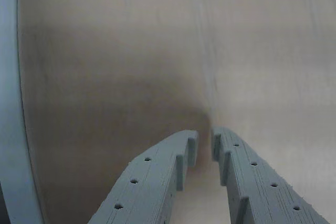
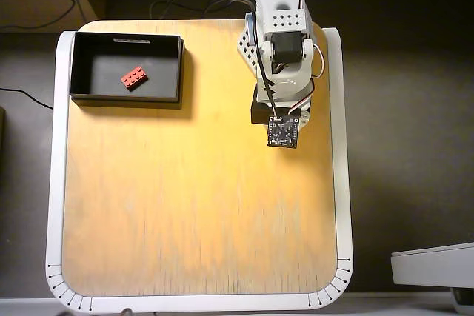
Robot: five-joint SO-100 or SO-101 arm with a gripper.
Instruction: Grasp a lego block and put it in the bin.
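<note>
Fingers (image 1: 157, 177) of the end effector (image 1: 205, 142) sit nearly pressed together with only a thin slit between them, gripping nothing, held nearly level over bare wood. That fits an arm with no load, folded near its base at the far side of the worktop (image 2: 200, 205) in the overhead view. Well apart, toward the upper left of that view, the bin (image 2: 78, 72) sits in the corner, and the lego block (image 2: 134, 77) lies on its floor, so the task looks complete.
</note>
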